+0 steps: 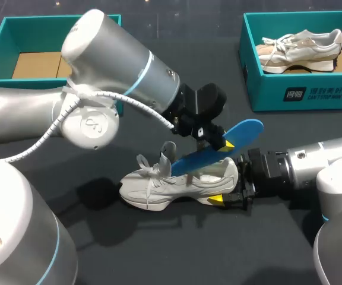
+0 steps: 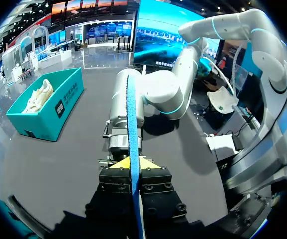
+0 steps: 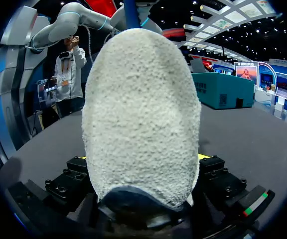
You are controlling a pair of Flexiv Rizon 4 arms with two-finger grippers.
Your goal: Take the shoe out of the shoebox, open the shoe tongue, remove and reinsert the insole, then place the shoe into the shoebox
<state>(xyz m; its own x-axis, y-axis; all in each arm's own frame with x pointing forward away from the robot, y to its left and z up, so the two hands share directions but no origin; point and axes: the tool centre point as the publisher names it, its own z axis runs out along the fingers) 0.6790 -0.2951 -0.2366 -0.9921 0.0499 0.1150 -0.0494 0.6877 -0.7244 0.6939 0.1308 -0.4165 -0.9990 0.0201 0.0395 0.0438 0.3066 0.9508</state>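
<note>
Two steps seem done: the shoe (image 1: 177, 184) is unboxed, its heel clamped by the right claw (image 1: 225, 185); the insole (image 1: 200, 157), clamped in the left claw (image 1: 221, 141), is partly out. Reinsertion and boxing are left.

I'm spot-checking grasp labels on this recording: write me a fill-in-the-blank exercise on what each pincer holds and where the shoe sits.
1. The left pincer is shut on the blue ____.
2. The right pincer clamps the white shoe by its ____.
3. The white shoe stands on the ____, outside the shoebox holding a second shoe.
Missing words: insole; heel; table.
</note>
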